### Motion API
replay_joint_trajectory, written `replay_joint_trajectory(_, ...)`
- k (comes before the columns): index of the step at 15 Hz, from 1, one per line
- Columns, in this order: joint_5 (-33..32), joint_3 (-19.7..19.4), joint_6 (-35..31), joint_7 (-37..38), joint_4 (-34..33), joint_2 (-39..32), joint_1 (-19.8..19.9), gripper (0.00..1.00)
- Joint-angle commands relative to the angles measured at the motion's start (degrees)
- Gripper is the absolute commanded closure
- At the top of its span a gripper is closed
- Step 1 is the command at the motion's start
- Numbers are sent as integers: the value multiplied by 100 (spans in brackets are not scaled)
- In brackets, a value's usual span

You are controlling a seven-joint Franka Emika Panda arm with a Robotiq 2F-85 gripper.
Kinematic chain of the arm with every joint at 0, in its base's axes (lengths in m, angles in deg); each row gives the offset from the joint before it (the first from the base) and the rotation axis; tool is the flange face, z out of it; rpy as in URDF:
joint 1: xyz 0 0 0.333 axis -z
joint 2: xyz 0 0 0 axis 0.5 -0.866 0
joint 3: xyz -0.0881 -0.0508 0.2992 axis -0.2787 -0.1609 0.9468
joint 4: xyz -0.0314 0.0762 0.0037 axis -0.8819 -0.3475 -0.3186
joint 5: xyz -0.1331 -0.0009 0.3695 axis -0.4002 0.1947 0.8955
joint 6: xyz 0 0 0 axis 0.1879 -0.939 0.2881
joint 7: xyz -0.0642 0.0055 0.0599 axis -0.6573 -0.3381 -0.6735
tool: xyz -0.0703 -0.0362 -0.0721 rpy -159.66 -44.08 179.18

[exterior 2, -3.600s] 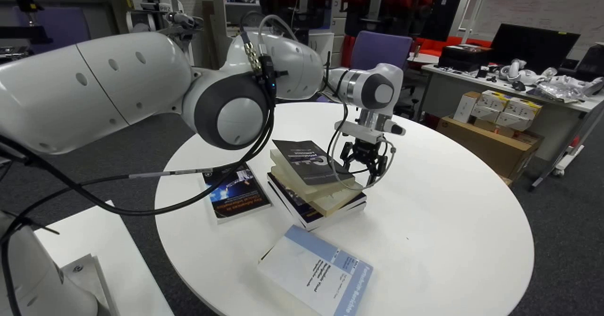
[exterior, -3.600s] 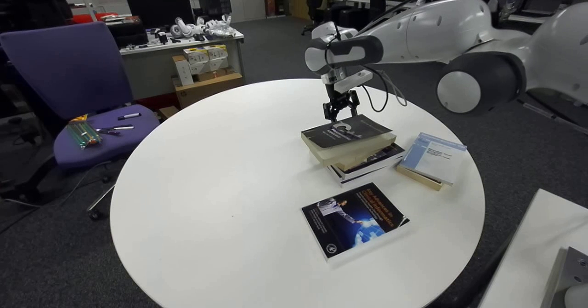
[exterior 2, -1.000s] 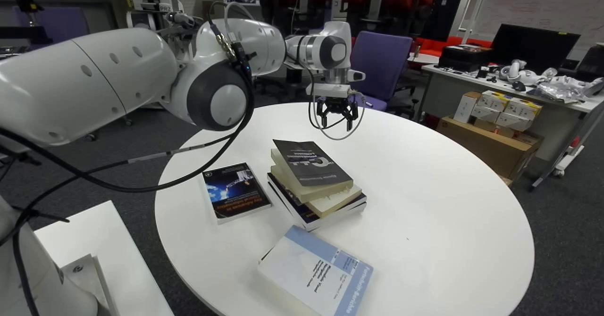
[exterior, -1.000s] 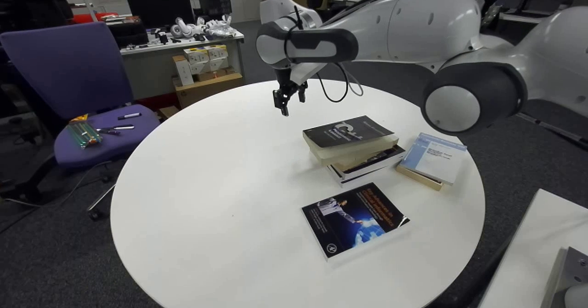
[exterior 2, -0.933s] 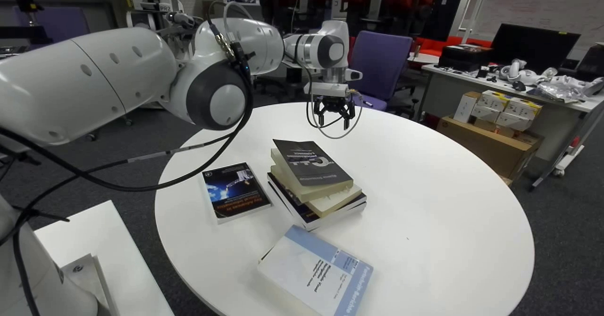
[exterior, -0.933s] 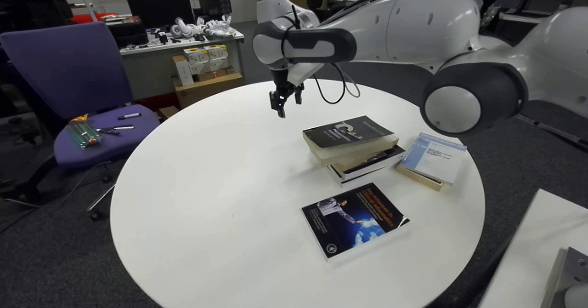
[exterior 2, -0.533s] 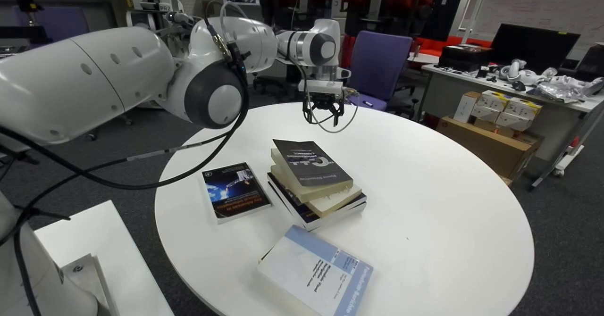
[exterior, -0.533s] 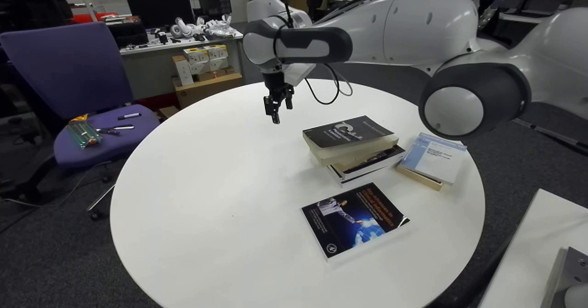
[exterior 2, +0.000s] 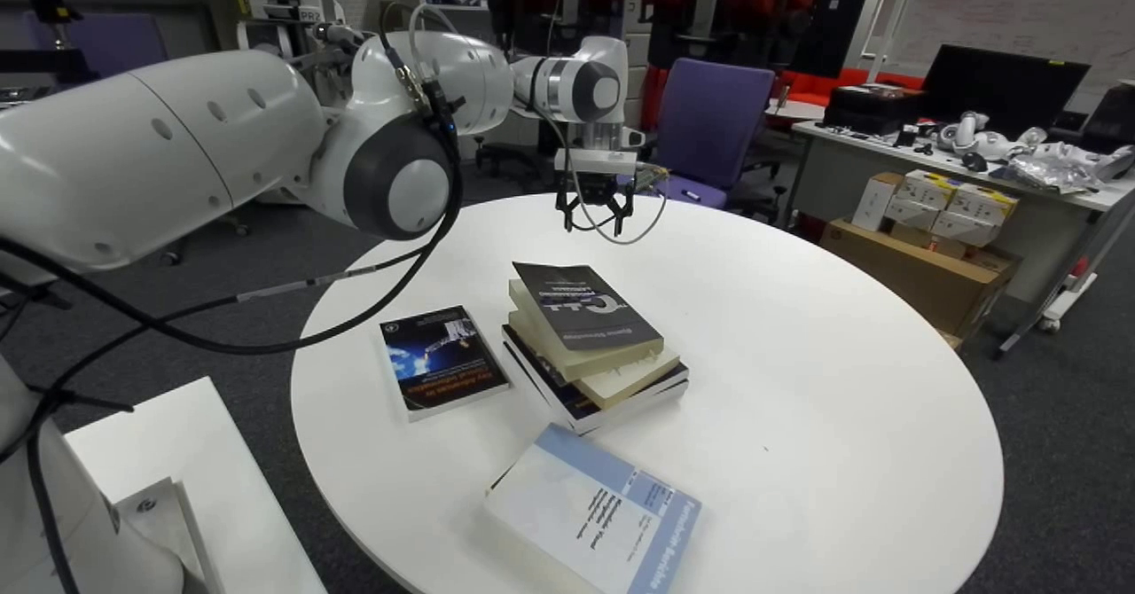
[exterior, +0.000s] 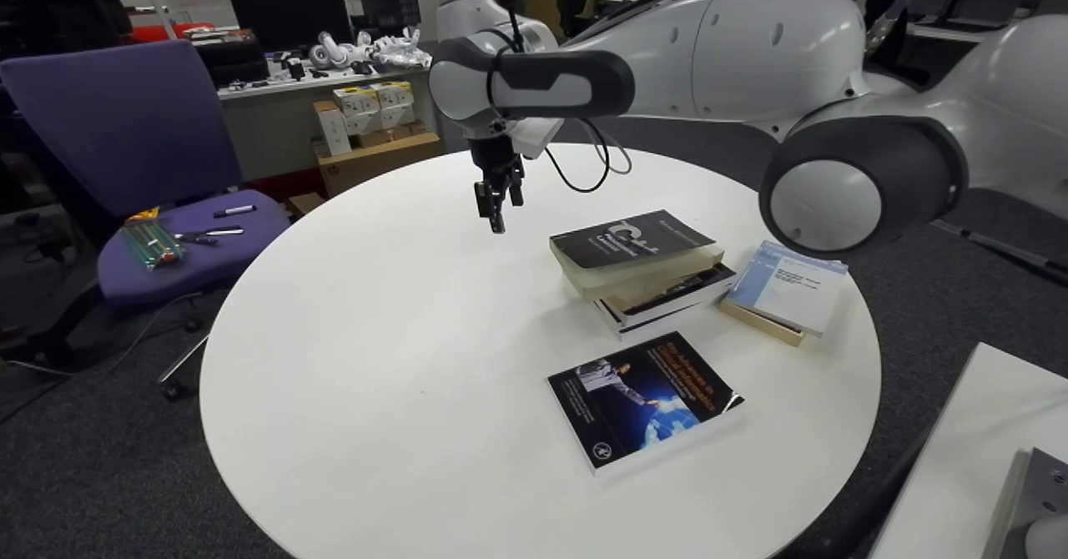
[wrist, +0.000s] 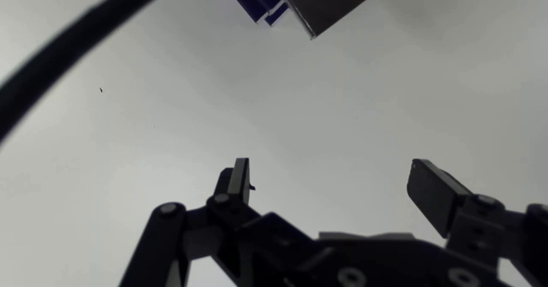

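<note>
Over the round white table (exterior: 375, 334), gripper (exterior 2: 593, 226) hangs with its fingers (wrist: 239, 180) wide apart, nothing held, no book touched; white surface shows through the gap in the wrist view. Nearest thing: pile of books (exterior 2: 598, 341), lower down and off to one side, apart from the fingers. Wrist view catches only its corners, top edge.

Progress, as I read it: no book in the grip, so nothing mid-carry. Stacked: grey book (exterior: 632, 239) on top, tilted; yellow-paged book (exterior 2: 634, 378) under it, askew; at least two thinner white-edged books (exterior: 680, 301) at the bottom. Pile stands without support from the gripper. Outside it: dark book with a globe picture (exterior: 647, 400), flat on the table, near but apart; blue-and-white book (exterior 2: 594, 510), near another side, lying on what looks like one more book (exterior: 761, 323). Whether the handling is finished, can't tell from where I stand.

Arm (exterior: 751, 67) enters from the right edge in an exterior view, reaching out past the pile, forearm roughly level, wrist bent so the gripper points down. It's above the table, not on it; exact height unclear. Black cable (wrist: 72, 45) cuts across a corner of the wrist view, blurred. Purple chair (exterior: 117, 117) beside the table, small items on its seat.
</note>
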Motion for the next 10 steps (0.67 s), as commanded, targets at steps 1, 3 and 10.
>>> replay_joint_trajectory(1, 0, 0, 0, 0, 0, 0, 2, 0)
replay_joint_trajectory(3, 34, 81, -101, -241, 2, -117, -63, 0)
replay_joint_trajectory(10, 209, 433, -60, -1096, 114, -461, -376, 0)
